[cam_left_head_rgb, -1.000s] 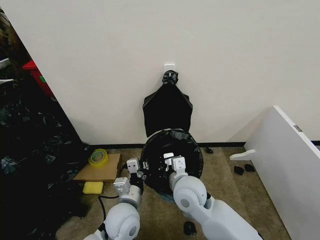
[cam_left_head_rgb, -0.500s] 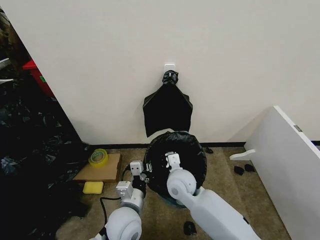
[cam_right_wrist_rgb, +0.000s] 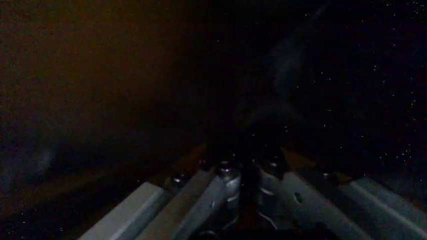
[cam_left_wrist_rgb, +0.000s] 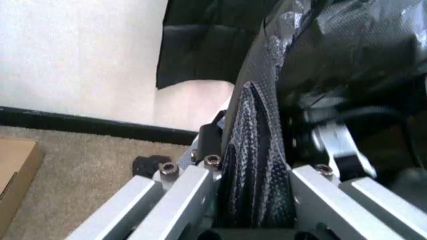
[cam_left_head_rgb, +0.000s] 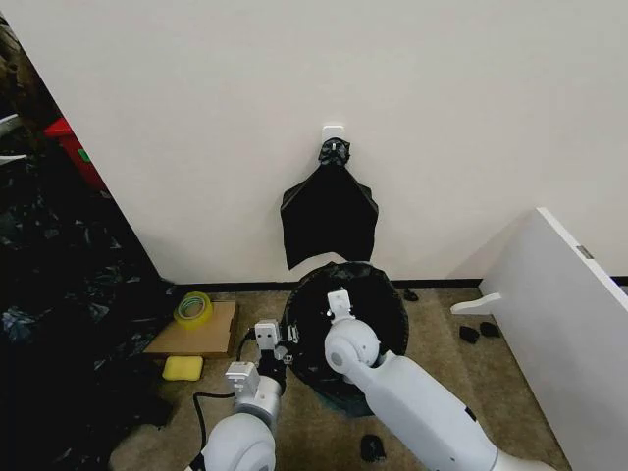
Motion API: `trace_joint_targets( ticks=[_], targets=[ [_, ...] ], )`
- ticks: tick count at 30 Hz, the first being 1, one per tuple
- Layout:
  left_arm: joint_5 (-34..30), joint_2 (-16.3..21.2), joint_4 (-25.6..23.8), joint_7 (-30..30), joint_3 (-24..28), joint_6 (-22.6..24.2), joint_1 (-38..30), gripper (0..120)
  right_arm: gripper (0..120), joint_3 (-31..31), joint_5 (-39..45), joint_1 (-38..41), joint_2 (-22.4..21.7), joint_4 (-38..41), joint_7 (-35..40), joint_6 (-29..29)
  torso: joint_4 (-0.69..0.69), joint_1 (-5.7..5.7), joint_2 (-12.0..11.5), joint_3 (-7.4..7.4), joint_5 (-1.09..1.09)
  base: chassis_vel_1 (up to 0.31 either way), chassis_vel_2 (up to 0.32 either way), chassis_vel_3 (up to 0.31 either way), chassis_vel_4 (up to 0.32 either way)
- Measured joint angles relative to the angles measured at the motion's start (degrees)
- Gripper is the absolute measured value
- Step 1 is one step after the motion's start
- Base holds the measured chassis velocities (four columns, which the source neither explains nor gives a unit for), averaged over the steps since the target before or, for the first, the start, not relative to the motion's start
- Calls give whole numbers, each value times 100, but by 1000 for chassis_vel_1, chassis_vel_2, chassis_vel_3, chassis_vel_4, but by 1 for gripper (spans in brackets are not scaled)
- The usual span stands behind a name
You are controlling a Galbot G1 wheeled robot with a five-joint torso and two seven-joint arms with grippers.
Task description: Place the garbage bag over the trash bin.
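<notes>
The garbage bag [cam_left_head_rgb: 378, 294] is glossy black plastic spread over and into the round trash bin, whose own wall is hidden under it; the bin stands on the carpet by the wall. My left gripper [cam_left_head_rgb: 279, 345] is at the bin's left rim. In the left wrist view it [cam_left_wrist_rgb: 257, 210] is shut on a crinkled fold of the bag [cam_left_wrist_rgb: 257, 150]. My right arm reaches over the near rim, with the right gripper [cam_left_head_rgb: 339, 300] inside the bag's opening. The right wrist view is dark, and the gripper [cam_right_wrist_rgb: 245, 172] there looks shut.
A flat black bundle [cam_left_head_rgb: 330, 214] hangs from a white hook [cam_left_head_rgb: 333, 130] just behind the bin. To the left lie a cardboard sheet [cam_left_head_rgb: 211, 339], a yellow tape roll [cam_left_head_rgb: 193, 307], a yellow sponge [cam_left_head_rgb: 183, 368] and a heap of black sheeting [cam_left_head_rgb: 59, 294]. A white panel [cam_left_head_rgb: 564, 324] leans at the right.
My right arm has pushed forward, carrying its gripper from the near rim deeper into the bag's opening. The left gripper stayed at the left rim, and the bagged bin shifted slightly right.
</notes>
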Motion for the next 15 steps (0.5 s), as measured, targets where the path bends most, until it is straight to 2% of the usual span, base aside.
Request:
trace_joint_targets(
  ticks=[6, 8, 12, 15],
  targets=[
    [-12, -12, -74, 25, 6, 0, 47, 0, 0, -87, 32, -22, 234, -83, -227, 61, 3, 0, 0, 0, 1, 0, 0, 0, 0],
    [-14, 19, -103, 51, -15, -8, 94, 0, 0, -8, -92, 3, 349, -212, -527, 310, 5, 0, 0, 0, 2, 0, 0, 0, 0],
    [-27, 50, -104, 54, -83, -32, 114, 0, 0, 51, -190, 16, 230, -158, -685, 509, 4, 0, 0, 0, 1, 0, 0, 0, 0],
    [-48, 31, -23, 46, -130, -63, 81, 0, 0, 31, -132, -77, -62, 260, -685, 499, 1, 0, 0, 0, 0, 0, 0, 0, 0]
  ],
)
